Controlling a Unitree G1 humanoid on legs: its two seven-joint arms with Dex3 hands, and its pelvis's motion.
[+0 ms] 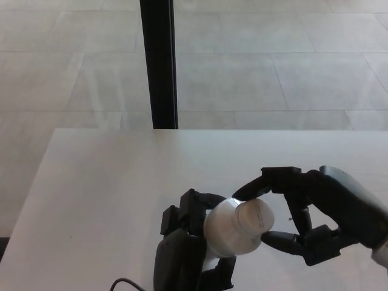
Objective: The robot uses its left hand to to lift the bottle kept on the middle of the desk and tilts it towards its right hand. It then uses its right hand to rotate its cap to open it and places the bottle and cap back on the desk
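Pale grey stone floor tiles (254, 79) and a black vertical post (159, 63) are lying behind the plain white desk (103, 182), above which the left hand (188, 248) is clasping a tilted white plastic bottle (227, 233) while the right hand (306, 215) is pinching its white cap (256, 215).

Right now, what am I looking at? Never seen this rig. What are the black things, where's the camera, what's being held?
The camera sits on a humanoid robot's head and looks down at a white desk, with a tiled floor and a dark post beyond it. The black things are the robot's own two hands, each with a thumb and two thick fingers. The left hand comes up from the bottom edge and grips a white bottle, tilted with its top toward the right. The right hand reaches in from the right and pinches the bottle's cap from above and below. A thin dark cable shows at the bottom edge.
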